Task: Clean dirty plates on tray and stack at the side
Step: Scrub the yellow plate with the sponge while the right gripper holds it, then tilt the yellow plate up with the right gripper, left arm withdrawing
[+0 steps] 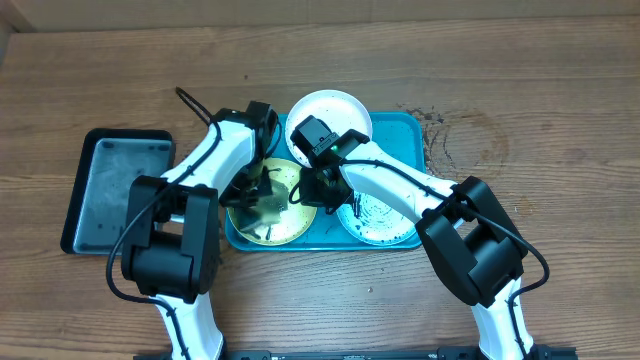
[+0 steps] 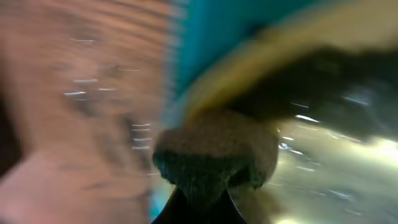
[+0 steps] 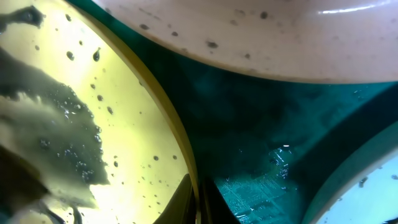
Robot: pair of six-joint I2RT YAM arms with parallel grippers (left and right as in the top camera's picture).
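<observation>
On the tray [image 1: 400, 125], right end effector [image 3: 198, 200] pinches the yellow-green plate [image 3: 124, 118] rim, guessing to steady it while left end effector [image 1: 262, 188], clamped on a sponge [image 2: 214, 155], scrubs.

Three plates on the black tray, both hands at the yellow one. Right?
No. The overhead view shows the white plate, yellow plate and teal-rimmed plate on the blue tray, not the black tray, which lies to its left. The left hand and right hand are at the yellow one, as stated.
</observation>
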